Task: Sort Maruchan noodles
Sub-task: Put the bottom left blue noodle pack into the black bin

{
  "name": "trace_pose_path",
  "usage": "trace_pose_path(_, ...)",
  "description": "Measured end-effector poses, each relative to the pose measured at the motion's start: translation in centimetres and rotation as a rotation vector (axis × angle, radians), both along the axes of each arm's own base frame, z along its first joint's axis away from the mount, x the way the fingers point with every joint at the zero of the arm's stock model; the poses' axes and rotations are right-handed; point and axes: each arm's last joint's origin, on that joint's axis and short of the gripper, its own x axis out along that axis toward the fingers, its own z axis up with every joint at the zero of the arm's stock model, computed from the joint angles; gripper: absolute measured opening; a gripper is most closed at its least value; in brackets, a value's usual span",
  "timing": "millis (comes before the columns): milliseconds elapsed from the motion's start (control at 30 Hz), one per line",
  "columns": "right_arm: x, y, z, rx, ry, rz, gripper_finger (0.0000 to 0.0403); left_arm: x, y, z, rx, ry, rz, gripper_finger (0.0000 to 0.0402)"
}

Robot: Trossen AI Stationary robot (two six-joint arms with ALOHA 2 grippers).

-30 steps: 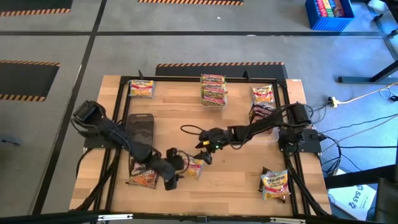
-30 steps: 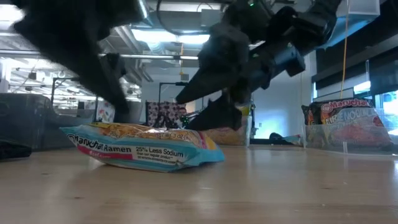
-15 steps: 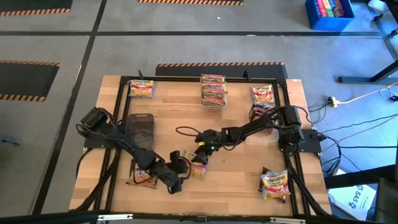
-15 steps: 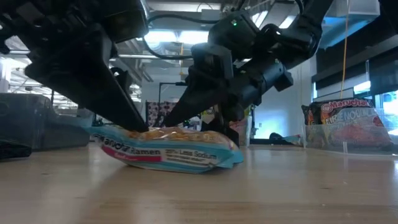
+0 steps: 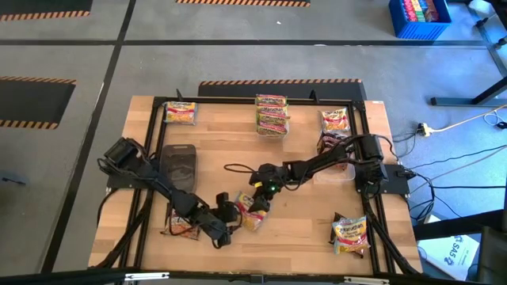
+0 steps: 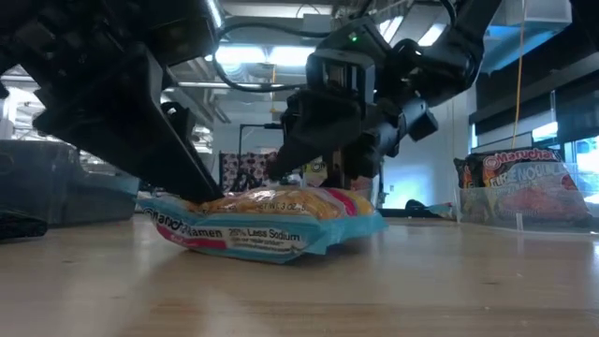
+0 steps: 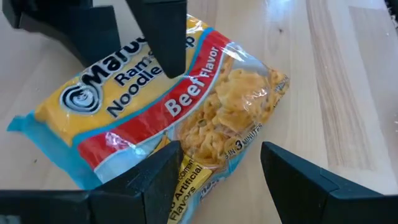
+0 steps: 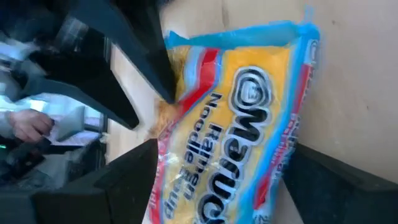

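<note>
One Maruchan noodles packet [image 5: 250,211], yellow with a red "Beef Flavor" band and blue ends, lies flat on the wooden table near its front middle. My left gripper [image 5: 230,216] stands open at the packet's left end, pointing slantwise down. My right gripper [image 5: 257,199] comes from the far right, open, with its fingers spread over the packet's other end [image 8: 249,124]. More packets lie along the far edge [image 5: 272,115], and another [image 5: 181,228] is half hidden under my left arm. My left gripper has one finger [image 7: 158,177] on the packet's blue-edged corner [image 7: 186,163], coming slantwise from the table's left. The other finger [image 7: 298,183] stands over bare wood beside the packet, which lies on the table. My right gripper has one finger [image 7: 166,43] down on the packet's printed top [image 7: 134,93], slanting from the far right. Its other finger [image 7: 68,31] stands past the packet's edge. Whether that one touches, I cannot tell.
A black frame [image 5: 154,127] runs around the table. At the back lie a yellow packet [image 5: 181,112] and an orange one over a dark one [image 5: 335,121]. A dark tub [image 5: 178,165] sits on the left, and a packet [image 5: 350,233] at the front right.
Both grippers have come down onto the packet. My left has sunk toward the table top and turned a little. My right has sunk toward the near edge and rolled. The packet has slid a little along the table toward my right gripper.
</note>
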Motion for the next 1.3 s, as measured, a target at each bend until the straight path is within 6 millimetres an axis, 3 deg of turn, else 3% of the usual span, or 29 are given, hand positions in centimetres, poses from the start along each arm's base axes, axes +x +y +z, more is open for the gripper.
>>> trace_pose_path(433, 0.3, 0.3, 0.3, 0.008, -0.054, 0.003, 0.03, 0.3, 0.3, 1.4, 0.109, -0.095, -0.015, 0.0221)
trace_pose_path(800, 0.4, 0.1, 0.5, -0.035, -0.088, 0.0, 0.0155, 0.1, 0.6, 2.6, 0.109, -0.104, -0.031, 0.0221)
trace_pose_path(967, 0.1, 0.1, 1.9, -0.093, -0.137, 0.052, 0.011, -0.8, 1.0, 4.3, 0.056, -0.054, -0.065, 0.0221)
trace_pose_path(1300, -1.3, -0.8, 5.1, -0.414, -0.111, 0.08, 0.0136, -3.4, 2.6, 10.3, -0.007, -0.136, -0.077, 0.0221)
